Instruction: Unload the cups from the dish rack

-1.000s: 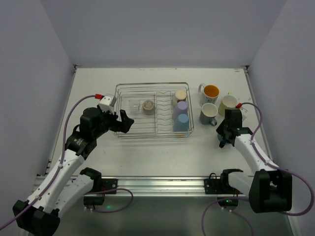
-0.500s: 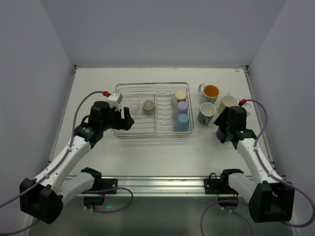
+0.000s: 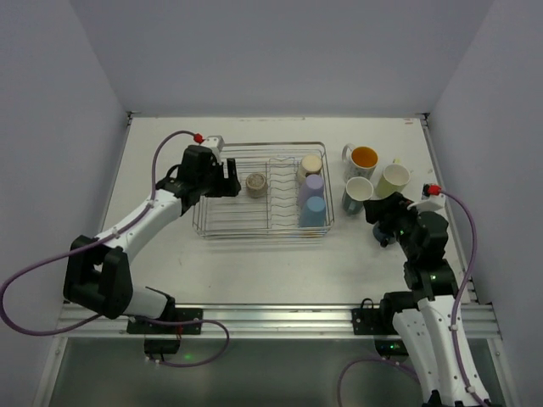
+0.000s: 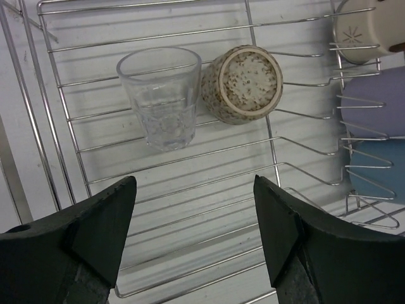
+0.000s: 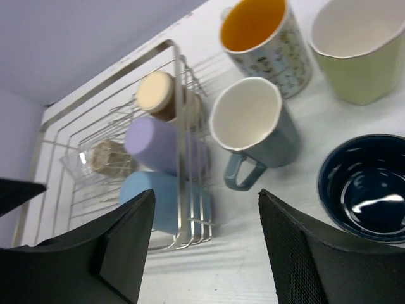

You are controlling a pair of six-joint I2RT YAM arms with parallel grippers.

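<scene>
Left gripper (image 4: 193, 190): jaws apart, empty; glass (image 4: 158, 95) and speckled cup (image 4: 243, 82) ahead, within the gap. Right gripper (image 5: 205, 202): jaws apart, empty; teal mug (image 5: 253, 126) ahead.

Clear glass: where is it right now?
In the left wrist view, the clear glass sits inside the dish rack, toward its left end, next to the speckled cup and just ahead of the open left gripper.

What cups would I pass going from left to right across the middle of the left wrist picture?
First the clear glass → speckled cup → lavender cup. The cream cup and the light blue cup share its column, so they are left out.
</scene>
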